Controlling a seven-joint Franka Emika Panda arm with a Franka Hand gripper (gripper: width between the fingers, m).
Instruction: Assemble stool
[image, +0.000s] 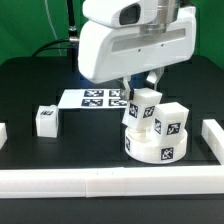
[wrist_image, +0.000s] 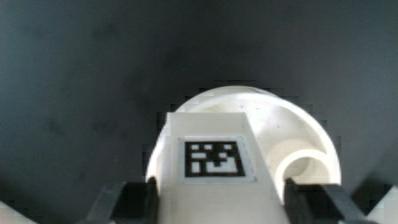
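In the exterior view, the fingers (image: 128, 90) are clamping a roughly upright leg (image: 143, 107) right of frame centre. Its long axis is pointing down at the round seat (image: 155, 150) directly beneath. A second leg (image: 171, 121) is standing just beside it. In the wrist view, this leg (wrist_image: 217, 150) is filling the gap between both fingers (wrist_image: 125, 203), and the seat (wrist_image: 294, 115) is lying beyond it.

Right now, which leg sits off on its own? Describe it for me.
Find the round seat under the arm, then go past the marker board toward the exterior view's left. The loose leg lies there alone, a small tagged white block; the held leg and third leg are at the seat.
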